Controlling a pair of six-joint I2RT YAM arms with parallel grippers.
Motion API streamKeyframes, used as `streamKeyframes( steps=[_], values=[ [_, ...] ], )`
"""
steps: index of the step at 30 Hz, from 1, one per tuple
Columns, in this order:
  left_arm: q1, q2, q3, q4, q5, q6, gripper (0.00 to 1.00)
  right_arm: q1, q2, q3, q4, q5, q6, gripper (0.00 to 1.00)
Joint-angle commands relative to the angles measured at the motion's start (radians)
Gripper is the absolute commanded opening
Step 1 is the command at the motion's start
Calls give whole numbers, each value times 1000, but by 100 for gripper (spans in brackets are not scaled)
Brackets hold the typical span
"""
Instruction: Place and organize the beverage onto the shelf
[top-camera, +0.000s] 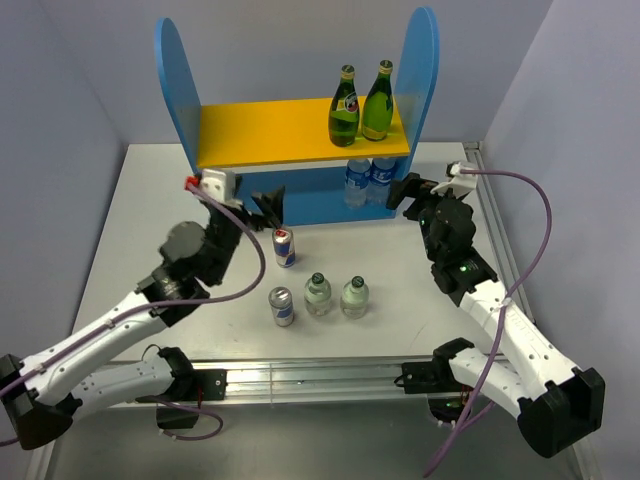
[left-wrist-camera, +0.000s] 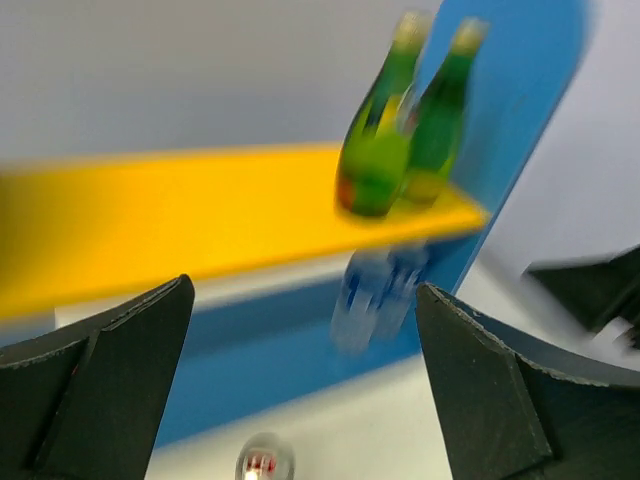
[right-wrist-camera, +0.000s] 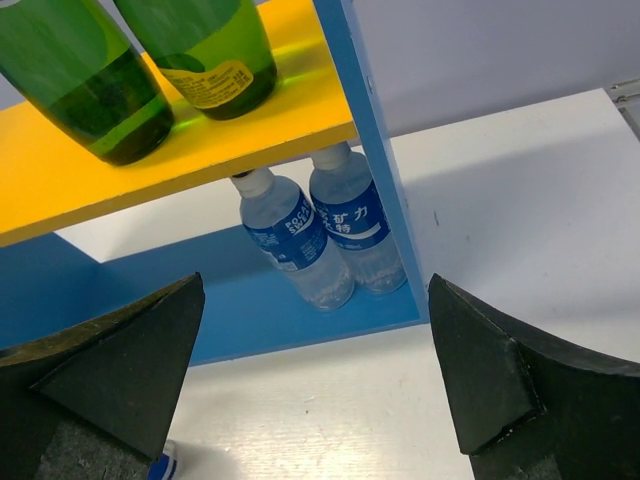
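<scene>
The shelf (top-camera: 185, 90) stands at the back with a yellow-orange upper board (top-camera: 260, 132). Two green bottles (top-camera: 345, 108) stand at the right end of that board. Two clear water bottles (top-camera: 368, 180) with blue labels stand below them on the blue base. On the table are two cans (top-camera: 284, 246) (top-camera: 282, 306) and two small clear bottles (top-camera: 318, 294) (top-camera: 354, 297). My left gripper (top-camera: 268, 205) is open and empty, high above the table on the near side of the far can, whose top shows in the left wrist view (left-wrist-camera: 262, 464). My right gripper (top-camera: 405, 193) is open and empty, in front of the water bottles (right-wrist-camera: 300, 245).
A raised metal rail (top-camera: 300, 378) runs along the table's near edge. Purple cables (top-camera: 535, 215) loop off both arms. Grey walls close the back and sides. The left wrist view is motion-blurred.
</scene>
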Motion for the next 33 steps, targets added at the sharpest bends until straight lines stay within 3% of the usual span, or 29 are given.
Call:
streamKeyframes(
  steps=[1, 6, 26, 33],
  values=[
    [0, 23, -217, -72, -92, -157, 99, -1, -30, -2, 7, -10, 39, 100],
    [-2, 12, -400, 27, -81, -255, 99, 3, -59, -16, -22, -25, 53, 100],
    [55, 410, -409, 277, -48, -310, 99, 4, -111, -34, -72, -4, 38, 100],
    [125, 516, -389, 385, 9, -303, 84, 4, -100, -42, -64, -5, 38, 100]
  ],
)
